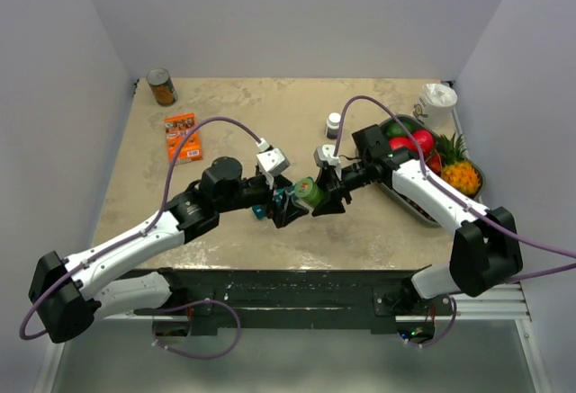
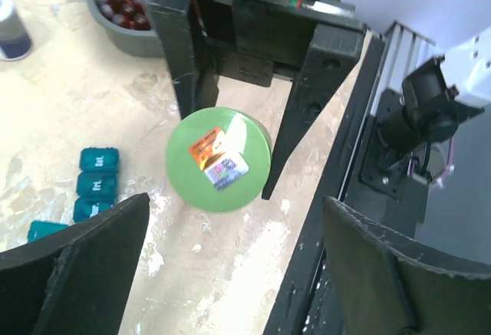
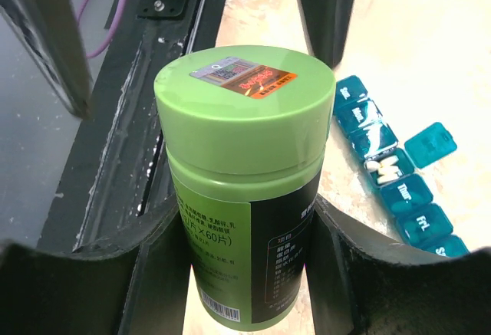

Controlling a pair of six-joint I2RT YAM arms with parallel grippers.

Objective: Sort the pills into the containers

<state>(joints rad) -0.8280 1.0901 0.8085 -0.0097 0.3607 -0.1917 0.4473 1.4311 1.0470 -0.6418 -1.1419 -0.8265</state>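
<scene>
Your arms meet mid-counter (image 1: 243, 114): right end effector (image 1: 329, 197) clamps the bottle (image 3: 245, 197); left end effector (image 1: 287, 207) gapes wide, empty, facing its cap.

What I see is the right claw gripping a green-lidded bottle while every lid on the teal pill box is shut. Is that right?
Not quite. The right claw does grip the green-lidded bottle, but one lid on the teal pill box is flipped open, with white pills inside. The right wrist view shows it.
</scene>
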